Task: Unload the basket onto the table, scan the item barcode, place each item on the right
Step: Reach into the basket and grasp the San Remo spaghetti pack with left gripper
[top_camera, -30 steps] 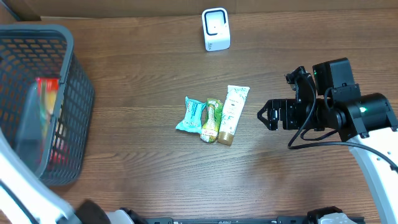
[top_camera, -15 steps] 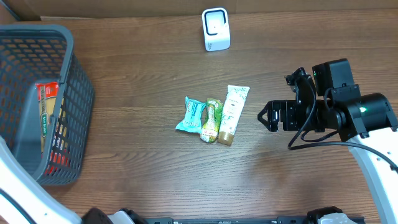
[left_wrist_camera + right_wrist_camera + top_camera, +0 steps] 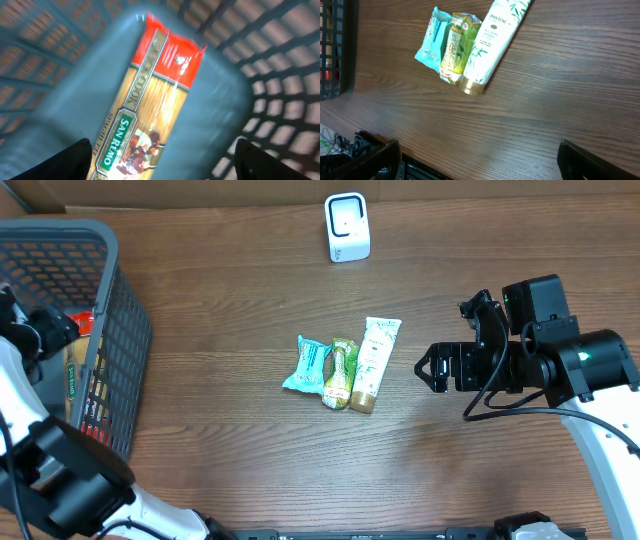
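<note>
The left gripper [image 3: 165, 162] hung inside the grey mesh basket [image 3: 125, 350] at the table's [image 3: 250, 280] left edge, its jaws standing well apart and clamped on nothing. Below it lay a long packet of spaghetti [image 3: 150, 100] on the basket's floor, set on a slant with its red end toward one corner and a green San Remo label near the other end (the wrist view was blurred, so any finer print could not be read). Whether the fingertips touched the packet could not be told.

Across the table, the right gripper [image 3: 425, 367] was held toward the right edge, its jaws also wide apart and empty, pointing at a row of three goods at the table's middle. Nearest to it lay a white Pantene tube [image 3: 373, 360] with a gold cap turned to the near edge. Touching the tube's left side was a green-and-yellow packet [image 3: 340, 373], and against that a teal packet [image 3: 308, 365]. The right gripper hung above the table, well short of the tube, without touching it.

The white barcode scanner [image 3: 347, 227] stood upright at the table's far edge, well apart from the row of goods and from both grippers.
</note>
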`<state>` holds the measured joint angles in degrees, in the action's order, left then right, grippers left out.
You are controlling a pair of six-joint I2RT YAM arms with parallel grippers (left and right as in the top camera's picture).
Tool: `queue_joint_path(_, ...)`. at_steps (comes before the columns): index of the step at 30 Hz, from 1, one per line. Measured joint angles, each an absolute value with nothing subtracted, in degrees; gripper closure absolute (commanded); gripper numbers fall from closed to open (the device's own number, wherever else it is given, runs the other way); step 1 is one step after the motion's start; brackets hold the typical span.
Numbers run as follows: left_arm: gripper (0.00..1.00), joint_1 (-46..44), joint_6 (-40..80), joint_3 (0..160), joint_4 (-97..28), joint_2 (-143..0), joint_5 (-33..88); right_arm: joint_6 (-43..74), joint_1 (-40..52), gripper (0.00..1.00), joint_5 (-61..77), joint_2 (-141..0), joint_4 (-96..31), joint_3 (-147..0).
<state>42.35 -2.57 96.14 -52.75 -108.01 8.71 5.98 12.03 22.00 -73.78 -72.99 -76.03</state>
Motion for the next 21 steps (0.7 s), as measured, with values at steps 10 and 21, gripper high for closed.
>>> queue_joint_path(10,0.12,42.35,-7.68,93.67,-51.99,-118.48,5.06,5.96,12.05,0.00,22.02,-73.78,-73.12,-76.03)
queue_joint_path(21,0.96,42.52,-10.11,94.39,-50.68,-122.83,3.68,5.96,12.03,0.00,22.00,-73.78,-74.08,-76.03)
